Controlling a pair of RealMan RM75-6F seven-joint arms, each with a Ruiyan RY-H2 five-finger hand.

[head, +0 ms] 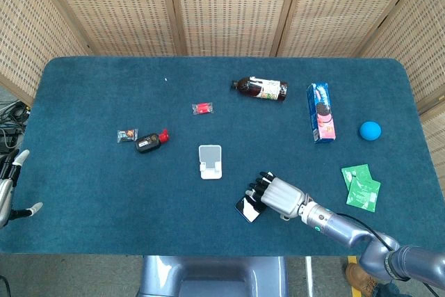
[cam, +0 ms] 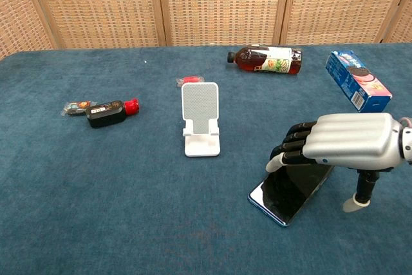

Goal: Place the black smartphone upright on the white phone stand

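Note:
The black smartphone (head: pixel 246 207) lies flat on the blue table, its near end showing in the chest view (cam: pixel 281 193). My right hand (head: pixel 279 195) reaches palm down onto its far half, fingers bent forward and apart, holding nothing; in the chest view this hand (cam: pixel 344 140) is down at the screen, with the thumb pointing down beside the phone's right edge. The white phone stand (head: pixel 210 161) stands upright and bare to the phone's left (cam: pixel 200 120). My left hand (head: pixel 10 187) is at the far left edge, off the table, only partly seen, fingers spread.
A dark bottle (head: pixel 261 88) lies on its side at the back, with a cookie box (head: pixel 322 111), blue ball (head: pixel 370 130) and green packets (head: pixel 360 187) to the right. Left of the stand lie a small black bottle (head: pixel 149 142), a wrapper (head: pixel 127 135) and a red candy (head: pixel 202 108).

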